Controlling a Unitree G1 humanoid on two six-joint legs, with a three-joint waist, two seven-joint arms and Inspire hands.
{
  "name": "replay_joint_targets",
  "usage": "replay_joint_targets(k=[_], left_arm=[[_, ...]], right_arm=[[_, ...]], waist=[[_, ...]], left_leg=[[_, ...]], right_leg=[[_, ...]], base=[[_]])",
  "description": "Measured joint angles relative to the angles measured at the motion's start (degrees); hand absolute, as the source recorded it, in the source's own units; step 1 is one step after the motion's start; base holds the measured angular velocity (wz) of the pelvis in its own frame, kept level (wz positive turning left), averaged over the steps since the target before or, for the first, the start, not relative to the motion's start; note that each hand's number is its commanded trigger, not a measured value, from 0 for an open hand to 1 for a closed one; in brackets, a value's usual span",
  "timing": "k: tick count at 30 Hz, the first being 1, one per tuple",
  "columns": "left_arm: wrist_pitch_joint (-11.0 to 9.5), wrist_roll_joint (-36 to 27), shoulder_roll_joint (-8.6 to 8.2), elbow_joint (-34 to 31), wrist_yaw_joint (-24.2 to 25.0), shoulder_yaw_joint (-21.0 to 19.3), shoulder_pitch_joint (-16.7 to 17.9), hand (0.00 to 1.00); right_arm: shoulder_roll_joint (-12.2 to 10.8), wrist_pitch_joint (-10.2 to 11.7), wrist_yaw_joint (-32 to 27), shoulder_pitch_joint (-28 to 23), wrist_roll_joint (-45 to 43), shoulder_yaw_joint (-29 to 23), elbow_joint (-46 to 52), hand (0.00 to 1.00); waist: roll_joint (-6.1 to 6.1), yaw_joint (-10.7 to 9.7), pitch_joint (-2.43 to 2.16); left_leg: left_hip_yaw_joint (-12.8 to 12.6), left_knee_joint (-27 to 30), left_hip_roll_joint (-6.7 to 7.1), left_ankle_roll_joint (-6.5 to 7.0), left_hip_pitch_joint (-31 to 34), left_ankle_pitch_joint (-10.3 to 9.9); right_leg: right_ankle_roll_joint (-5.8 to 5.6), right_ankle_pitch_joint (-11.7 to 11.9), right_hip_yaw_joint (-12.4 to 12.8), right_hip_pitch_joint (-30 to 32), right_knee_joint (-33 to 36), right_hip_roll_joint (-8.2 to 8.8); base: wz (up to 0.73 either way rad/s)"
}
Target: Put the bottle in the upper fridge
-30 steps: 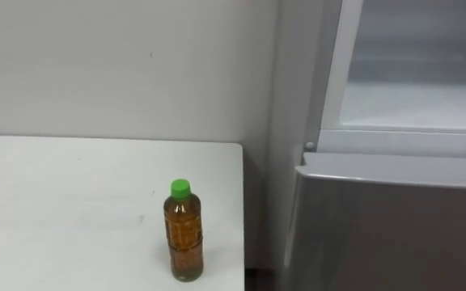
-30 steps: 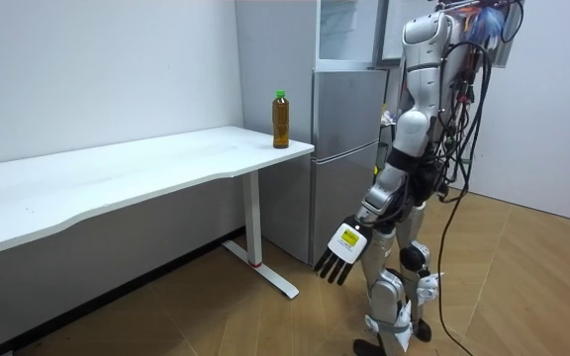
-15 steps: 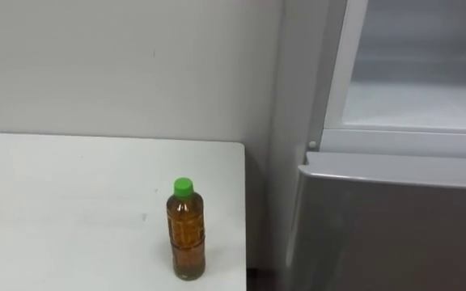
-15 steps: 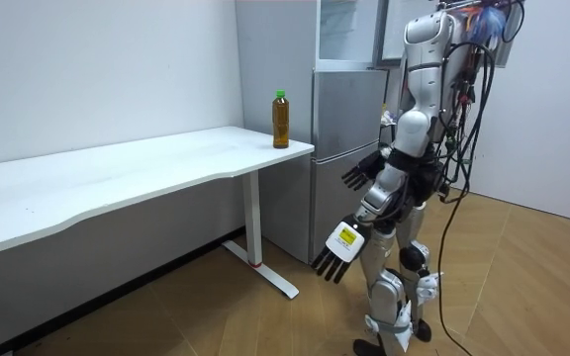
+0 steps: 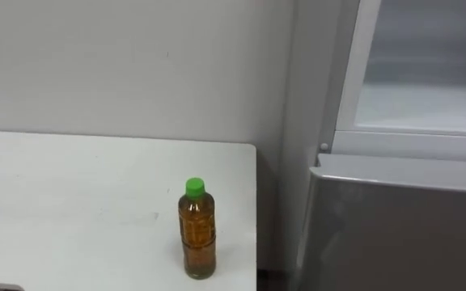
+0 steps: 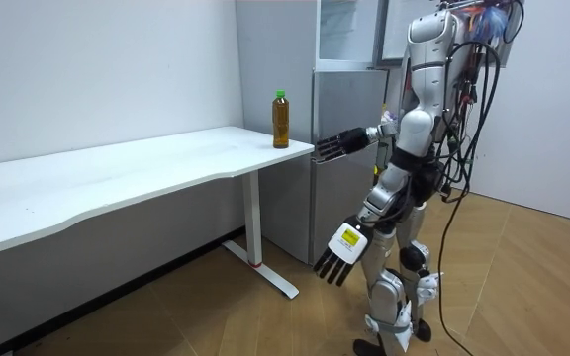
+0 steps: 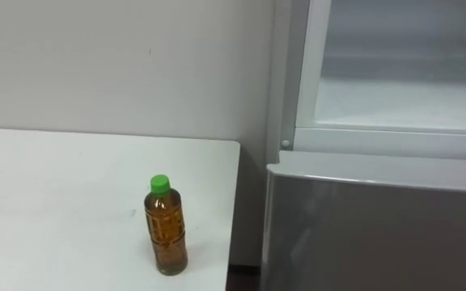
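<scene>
1. Bottle (image 5: pixel 199 238) first: it stands upright on the white tabletop (image 5: pixel 71 210) with its green cap (image 5: pixel 194 188) on. It is close to the end that faces the fridge (image 5: pixel 310 97), and neither hand touches it.
2. The right hand (image 6: pixel 336 146) is held out level toward the tabletop's corner. Its fingers are straight and spread, it grasps nothing, and there is a clear gap to the bottle.
3. The left hand (image 6: pixel 339 252) hangs low beside the thigh, fingers straight and relaxed, idle.
4. The robot stands in front of the fridge, by the tabletop's end. The upper compartment (image 5: pixel 427 105) is open with its pale inside on show, above the shut grey lower door (image 5: pixel 403 226).
5. By my judgement the reach is unfinished. The grasp, the lift and the placing are all yet to come.
6. The bottle is tall and narrow, so spread fingers arriving too fast or off line could knock it over. This near the end, it could roll off and drop beside the fridge.
7. A hold too near the cap, or too light, may let the bottle tilt or slip during the lift.
8. Carried too low, its base could catch on the sill (image 5: pixel 411 144) of the upper compartment and be jarred loose.
9. Reaching sideways and upward on two legs could unsettle the stance and spoil the aim.
</scene>
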State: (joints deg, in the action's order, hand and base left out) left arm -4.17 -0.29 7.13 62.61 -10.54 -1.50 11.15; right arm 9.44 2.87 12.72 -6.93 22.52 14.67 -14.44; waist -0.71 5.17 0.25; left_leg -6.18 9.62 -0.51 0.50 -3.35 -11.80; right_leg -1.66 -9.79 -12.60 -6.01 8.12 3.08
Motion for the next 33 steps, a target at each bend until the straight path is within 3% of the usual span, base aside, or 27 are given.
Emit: replay_joint_targets(k=[13, 24, 33], left_arm=[[0.9, 3.1, 0.21, -0.4, 1.0, 0.8, 0.9, 0.00], [1.8, 7.6, 1.53, 1.3, 0.9, 0.9, 1.5, 0.00], [4.4, 11.2, 1.64, 2.9, 2.7, 2.0, 1.8, 0.00]], right_arm=[[0.0, -0.4, -2.1, 1.9, 0.1, -0.2, 9.9, 0.00], [0.1, -0.5, -2.0, 3.7, 0.1, -1.1, 19.7, 0.00], [0.1, -0.4, -2.1, 7.0, 2.0, -1.3, 20.2, 0.00]], waist=[[-0.30, 0.1, -0.12], [-1.28, 0.9, 0.18], [-1.66, 1.3, 0.19]], left_leg=[[0.0, 0.0, -0.06, 0.01, -0.2, 0.0], [-1.4, 0.0, -0.26, 0.00, -0.3, 0.0], [-1.2, 0.2, -0.26, 0.00, -0.2, 0.0]], right_leg=[[0.00, 0.0, -0.1, 0.2, 0.5, 0.04], [0.02, 0.0, 1.3, 0.6, 0.6, -0.12], [0.07, 0.1, 1.2, 0.5, 0.6, -0.11]], base=[[0.00], [-0.06], [0.00]])
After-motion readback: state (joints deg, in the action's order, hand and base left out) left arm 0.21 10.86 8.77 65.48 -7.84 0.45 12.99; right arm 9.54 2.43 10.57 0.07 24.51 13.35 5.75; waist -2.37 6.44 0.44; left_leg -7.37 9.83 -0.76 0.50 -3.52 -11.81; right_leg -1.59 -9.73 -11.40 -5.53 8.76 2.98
